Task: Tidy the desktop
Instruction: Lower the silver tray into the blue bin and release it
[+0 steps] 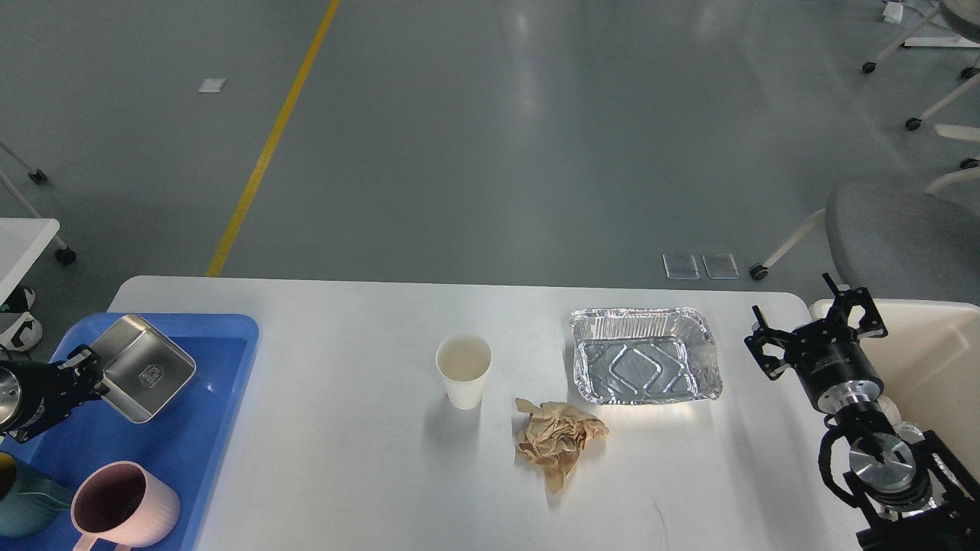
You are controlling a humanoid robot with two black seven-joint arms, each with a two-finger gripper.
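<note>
Spreading across the lower half of the head view, the table (367,474) is a broad white slab, stiff and smooth; it is cleared rather than lifted, and its matte top probably lets light things slide. At its middle stand a white paper cup (464,370) and, just beside it, a crumpled brown paper (557,441), with an empty foil tray (645,365) near to the right. The cup looks light and easily crushed, best pinched gently at the rim; the paper wad is soft, taken anywhere; the foil dents, so its rolled edge seems the place. The left claw (90,373) grips the rim of a steel tin (144,369) over the blue tray (222,337), which also carries a pink mug (124,506). The right claw (819,329) hovers spread wide, empty, beside the cream bin (938,344).
</note>
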